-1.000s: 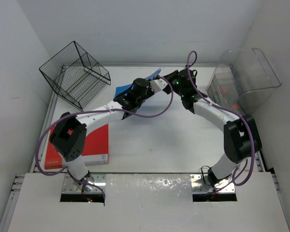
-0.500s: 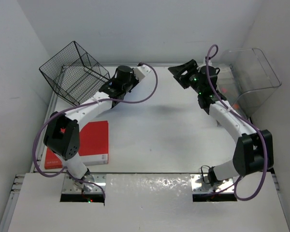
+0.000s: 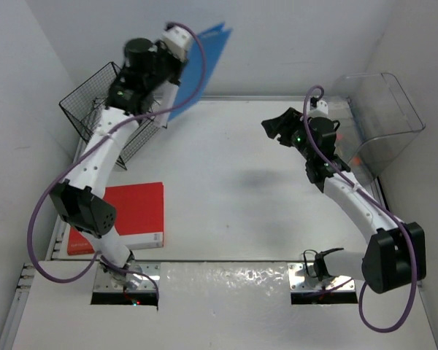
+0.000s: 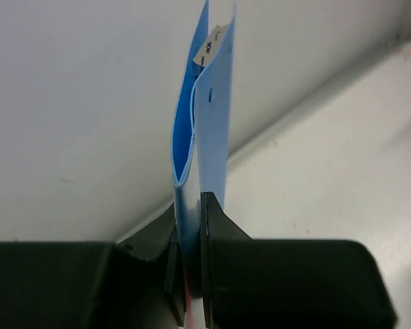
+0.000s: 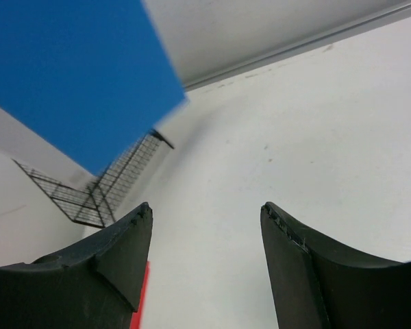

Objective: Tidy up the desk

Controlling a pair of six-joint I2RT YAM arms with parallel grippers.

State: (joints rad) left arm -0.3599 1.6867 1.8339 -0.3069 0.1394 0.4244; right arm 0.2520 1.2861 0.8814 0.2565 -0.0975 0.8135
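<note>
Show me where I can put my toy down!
The wide middle of the desk is bare, between the red book and the clear bin. It's crowded far left, where the left gripper holds the blue folder by the wire basket.

Top view: high behind the near edge, looking down on the whole desk [image 3: 263, 211]. Left wrist: very close to blue folder [image 4: 212, 137] — shared, farther off, with right wrist and top views.
</note>
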